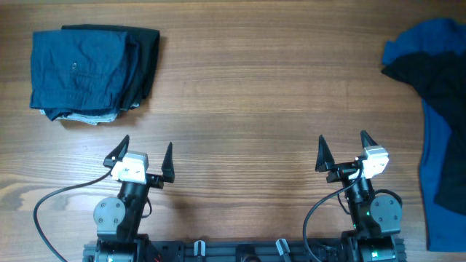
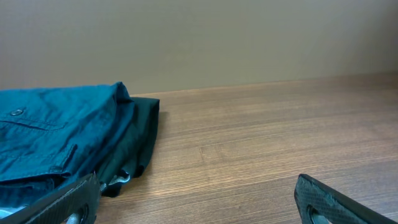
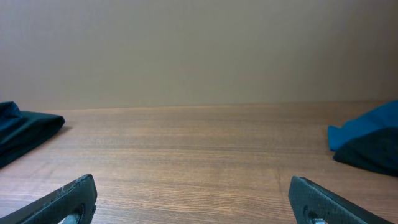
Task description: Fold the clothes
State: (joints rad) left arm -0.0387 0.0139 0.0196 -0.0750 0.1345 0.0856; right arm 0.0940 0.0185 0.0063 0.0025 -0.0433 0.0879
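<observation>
Navy trousers (image 1: 80, 65) lie folded atop a stack (image 1: 143, 69) at the counter's (image 1: 240, 94) far-left corner; a loose royal-blue and black heap (image 1: 440, 116) sprawls at its right edge. I see the left end effector (image 1: 147, 141) and right end effector (image 1: 342, 136) spread wide, holding nothing, over its near edge.

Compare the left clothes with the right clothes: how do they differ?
The left stack is neatly folded; the right heap sprawls loose and crumpled. The left stack shows dark navy on top; the right heap is bright blue with a black piece across it. The left stack lies wholly in the overhead view; the right heap runs off its edge. Both rest on the table.
</observation>
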